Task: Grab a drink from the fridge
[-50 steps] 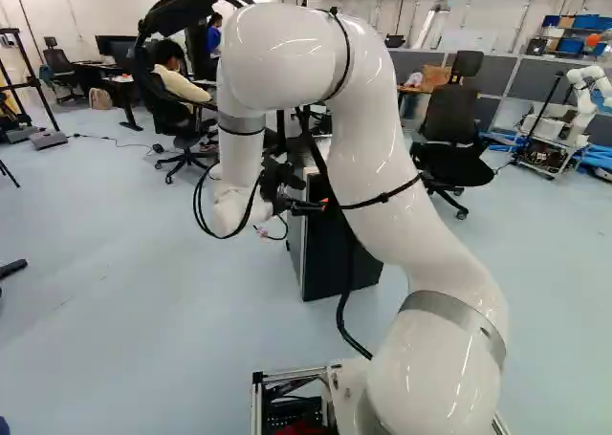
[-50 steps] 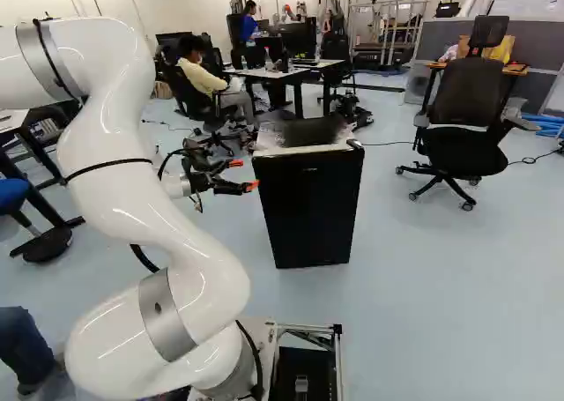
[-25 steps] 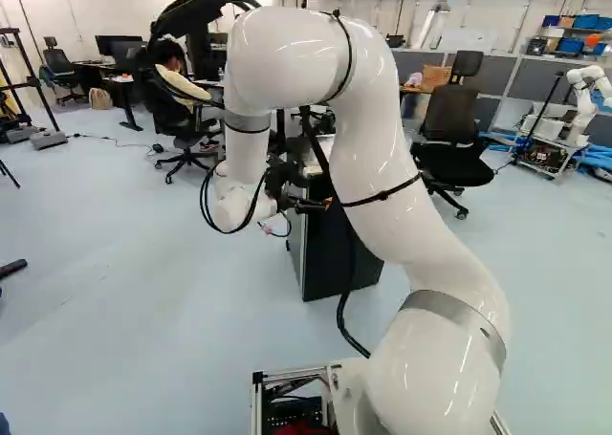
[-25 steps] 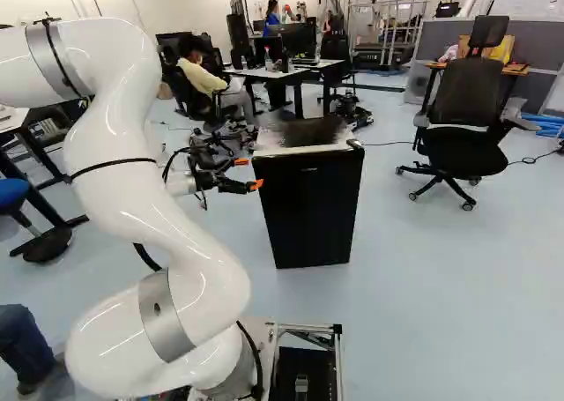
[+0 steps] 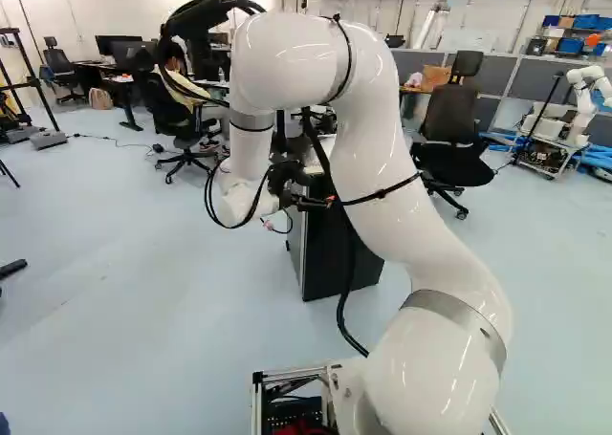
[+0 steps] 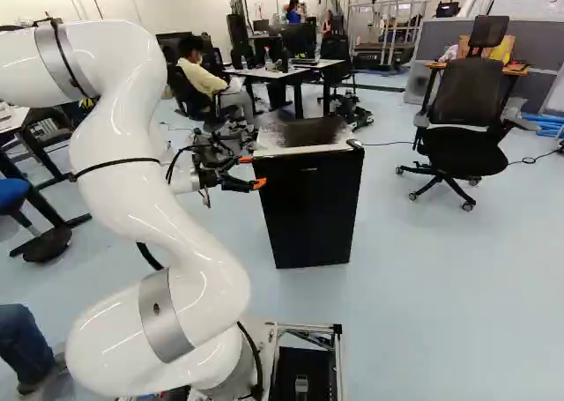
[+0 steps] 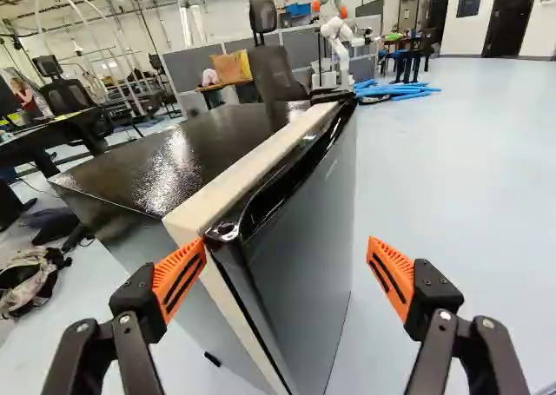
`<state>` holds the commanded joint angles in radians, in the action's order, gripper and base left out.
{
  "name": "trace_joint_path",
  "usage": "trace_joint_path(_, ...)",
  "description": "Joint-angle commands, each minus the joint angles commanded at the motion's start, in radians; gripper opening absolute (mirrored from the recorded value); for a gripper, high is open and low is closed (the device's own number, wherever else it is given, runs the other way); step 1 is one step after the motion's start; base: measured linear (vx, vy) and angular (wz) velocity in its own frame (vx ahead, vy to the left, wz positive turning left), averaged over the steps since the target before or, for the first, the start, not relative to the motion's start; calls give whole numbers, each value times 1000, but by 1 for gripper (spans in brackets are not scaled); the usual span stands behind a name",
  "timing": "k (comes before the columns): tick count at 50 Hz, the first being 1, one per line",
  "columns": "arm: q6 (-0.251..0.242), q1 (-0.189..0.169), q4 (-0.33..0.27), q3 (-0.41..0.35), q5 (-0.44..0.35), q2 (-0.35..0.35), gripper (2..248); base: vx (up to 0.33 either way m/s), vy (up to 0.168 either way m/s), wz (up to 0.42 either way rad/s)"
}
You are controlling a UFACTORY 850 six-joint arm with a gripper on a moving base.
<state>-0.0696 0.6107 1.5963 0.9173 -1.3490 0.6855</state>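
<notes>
Since the fridge (image 6: 310, 211) looks shut, I'd say the step in hand is getting its door (image 7: 317, 230) open, and the drink comes later. The fridge is ahead of the base, just beyond the hand (image 7: 287, 242), which is spread wide and has hold of nothing. The door's near top corner sits ahead, roughly between the orange pads (image 7: 179, 278).

I'd go in slowly, keep the hand lined up with that near edge, and get one finger behind the door's lip without jamming a tip into the body. The scooped grip (image 7: 291, 180) along the door's top could be another way in. Once it's caught, I'd pull in an arc round the hinge, not straight back, or it'll probably slip off or drag the whole fridge. My guess is the hinge is at the far end, but I can't confirm it.

As for what's hard to see: no drink shows, presumably it's inside. The arm (image 5: 368, 148) covers a lot of the fridge in the left base view. I can't make out the dark fuzzy patch (image 6: 304, 133) on top in the right base view, or whether a pad touches the corner.
</notes>
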Motion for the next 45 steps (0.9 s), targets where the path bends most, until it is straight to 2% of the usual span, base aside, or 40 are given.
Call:
trace_joint_path(23,0,-20,0,-26,0,-12,247,0,0,0)
trace_joint_path(45,0,26,0,-161,0,-77,247,0,0,0)
